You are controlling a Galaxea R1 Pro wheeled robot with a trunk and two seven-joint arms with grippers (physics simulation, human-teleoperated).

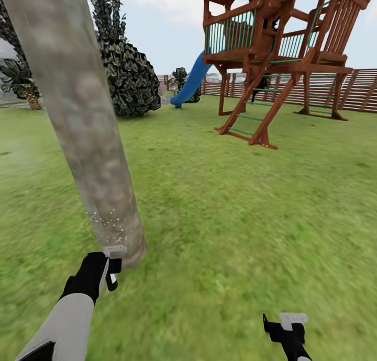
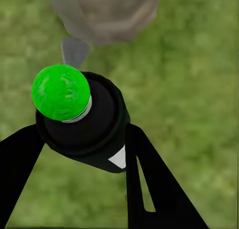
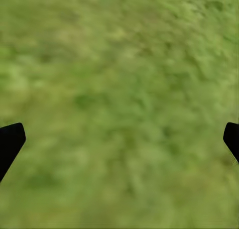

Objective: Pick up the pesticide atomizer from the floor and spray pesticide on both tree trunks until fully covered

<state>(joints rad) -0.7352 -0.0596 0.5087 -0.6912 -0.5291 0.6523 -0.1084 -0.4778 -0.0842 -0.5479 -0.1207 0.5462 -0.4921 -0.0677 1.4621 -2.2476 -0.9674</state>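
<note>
Down low by the tree, the left end effector [image 2: 74, 154] is clamped on the pesticide atomizer [image 2: 87, 122], its two black fingers [image 2: 149, 189] pressed against either side of the dark bottle. From the left wrist view the bottle shows a bright green round cap and a small white patch. It sits just short of the flared base of the tree trunk [image 1: 86, 136], a mottled grey-brown column rising out of the head view. Fine white specks of pesticide [image 1: 107, 220] dot the bark just above the left end effector. The right end effector [image 1: 287, 327] hangs well apart to the right, fingertips spread wide over bare grass and holding nothing. Beyond lie the green floor [image 1: 235, 220], a round dark bush [image 1: 131, 81], a wooden playhouse [image 1: 277, 42] with a blue slide [image 1: 191, 81], and the slat fence [image 1: 361, 89].
</note>
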